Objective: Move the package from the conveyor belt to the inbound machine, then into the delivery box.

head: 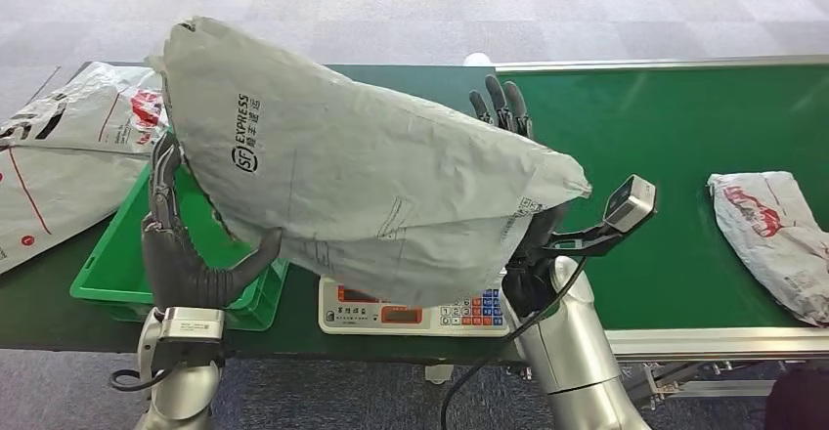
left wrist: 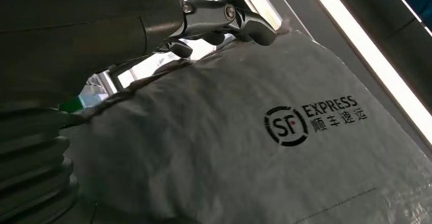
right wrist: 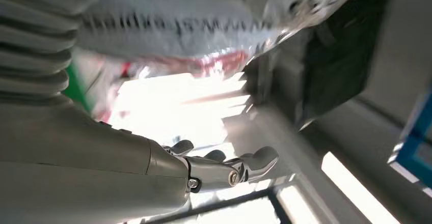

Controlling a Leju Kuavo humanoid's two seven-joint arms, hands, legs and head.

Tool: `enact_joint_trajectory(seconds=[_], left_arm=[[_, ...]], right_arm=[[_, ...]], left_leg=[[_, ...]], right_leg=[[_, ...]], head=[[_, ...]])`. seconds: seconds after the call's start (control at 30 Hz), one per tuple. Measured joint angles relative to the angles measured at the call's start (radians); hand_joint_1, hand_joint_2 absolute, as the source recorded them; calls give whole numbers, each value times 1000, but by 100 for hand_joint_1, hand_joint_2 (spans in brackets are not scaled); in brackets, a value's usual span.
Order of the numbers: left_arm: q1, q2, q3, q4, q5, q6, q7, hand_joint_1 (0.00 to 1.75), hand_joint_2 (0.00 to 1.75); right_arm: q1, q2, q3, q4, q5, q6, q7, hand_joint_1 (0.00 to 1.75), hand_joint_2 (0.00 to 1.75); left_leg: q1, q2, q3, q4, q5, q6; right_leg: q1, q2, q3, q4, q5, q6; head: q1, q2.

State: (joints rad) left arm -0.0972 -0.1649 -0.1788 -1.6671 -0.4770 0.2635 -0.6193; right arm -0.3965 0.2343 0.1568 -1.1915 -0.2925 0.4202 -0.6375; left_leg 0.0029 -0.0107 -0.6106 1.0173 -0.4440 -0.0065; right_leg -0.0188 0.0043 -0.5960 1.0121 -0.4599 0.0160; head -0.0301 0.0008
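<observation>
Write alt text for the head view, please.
The robot's left hand holds a large grey SF Express package above a weighing scale. A green bin sits on the left, another package on the green conveyor belt.

readable print on the grey package (head: 371, 186)
i can read a round "sf" logo with "express" and chinese characters beneath it on the bag, in both head and left wrist views; markings on the scale (head: 415, 315), its keys and the other bags are too small.
</observation>
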Motion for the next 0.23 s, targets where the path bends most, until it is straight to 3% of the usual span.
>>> enact_joint_trajectory(seconds=[0.13, 0.23], left_arm=[[4, -13, 25, 5, -6, 7, 0, 0, 175], [10, -19, 36, 6, -10, 12, 1, 0, 175]], right_arm=[[27, -6, -6, -75, 486, -295, 27, 0, 175], [43, -8, -6, -116, 650, -469, 76, 0, 175]], left_leg=[[0, 1, 0, 0, 0, 0], [1, 1, 0, 0, 0, 0]], right_leg=[[1, 0, 0, 0, 0, 0], [1, 0, 0, 0, 0, 0]], head=[[0, 0], [0, 0]])
